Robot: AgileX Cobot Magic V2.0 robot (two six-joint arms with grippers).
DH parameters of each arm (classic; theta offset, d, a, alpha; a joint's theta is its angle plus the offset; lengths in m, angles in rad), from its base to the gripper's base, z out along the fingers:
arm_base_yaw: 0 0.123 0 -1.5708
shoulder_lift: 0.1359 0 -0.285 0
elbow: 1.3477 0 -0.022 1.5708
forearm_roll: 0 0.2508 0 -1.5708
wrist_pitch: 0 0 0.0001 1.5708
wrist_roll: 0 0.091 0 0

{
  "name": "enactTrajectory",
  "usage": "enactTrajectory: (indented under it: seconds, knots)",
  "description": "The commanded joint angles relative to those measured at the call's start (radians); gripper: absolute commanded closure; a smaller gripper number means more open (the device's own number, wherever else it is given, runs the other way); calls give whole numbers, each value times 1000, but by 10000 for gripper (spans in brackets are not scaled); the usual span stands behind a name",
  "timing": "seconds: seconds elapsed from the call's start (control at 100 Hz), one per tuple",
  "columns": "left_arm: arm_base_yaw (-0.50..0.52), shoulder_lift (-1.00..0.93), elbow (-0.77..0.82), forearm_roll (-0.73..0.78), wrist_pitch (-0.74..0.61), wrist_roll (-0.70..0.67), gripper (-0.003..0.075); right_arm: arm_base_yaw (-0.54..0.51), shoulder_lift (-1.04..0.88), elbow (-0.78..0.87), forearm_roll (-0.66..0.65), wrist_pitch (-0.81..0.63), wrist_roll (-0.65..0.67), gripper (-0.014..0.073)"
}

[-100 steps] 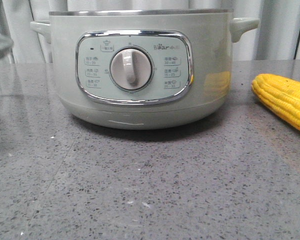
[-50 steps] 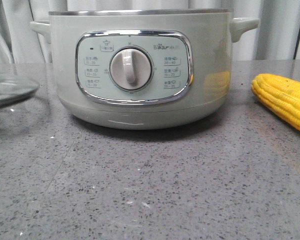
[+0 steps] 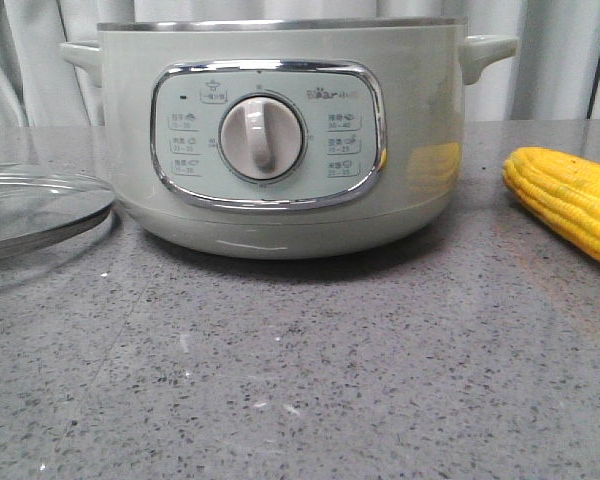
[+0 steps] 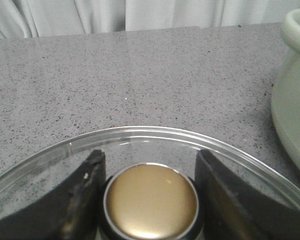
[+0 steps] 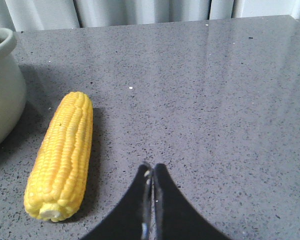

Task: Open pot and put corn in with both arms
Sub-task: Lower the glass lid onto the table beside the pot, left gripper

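The pale grey-green pot (image 3: 280, 140) stands open at the table's middle, steel rim bare, dial facing me. Its wall also shows in the left wrist view (image 4: 292, 100) and the right wrist view (image 5: 2, 85). My left gripper (image 4: 150, 155) is shut on the gold knob (image 4: 151, 200) of the round glass lid (image 3: 40, 205), which hangs low over the table just left of the pot. The yellow corn (image 3: 570, 200) lies on the table right of the pot. My right gripper (image 5: 152, 167) is shut and empty, beside the corn (image 5: 62, 155) and apart from it.
The grey speckled table (image 3: 310, 370) runs forward of the pot. Pale curtains (image 3: 560, 60) hang behind the table's far edge.
The glass lid has come down and moved right into the front view, close to the pot's left side. The pot and corn have not moved.
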State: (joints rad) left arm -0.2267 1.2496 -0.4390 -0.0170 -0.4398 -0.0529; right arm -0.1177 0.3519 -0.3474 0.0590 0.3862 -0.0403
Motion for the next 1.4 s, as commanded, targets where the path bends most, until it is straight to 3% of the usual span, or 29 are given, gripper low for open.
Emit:
enactTrajectory:
  seconds: [0.0, 0.7, 0.79, 0.99, 1.28, 1.39]
  knots:
    - [-10, -9, -38, 1, -125, -7, 741, 1, 15, -26, 3, -84, -12, 665]
    - [-12, 41, -38, 1, -113, -7, 736, 1, 15, -26, 3, -84, -12, 665]
    - [-12, 45, -38, 1, -113, -7, 669, 1, 15, -26, 3, -84, -12, 665]
    - [-12, 45, -38, 1, -108, -7, 400, 1, 15, -26, 3, -84, -12, 665]
    - [-12, 38, -38, 3, -108, 23, 353, 8, 15, -26, 3, -68, -12, 665]
    - [-12, 23, -38, 3, -127, 66, 267, 24, 15, -26, 3, -67, -12, 664]
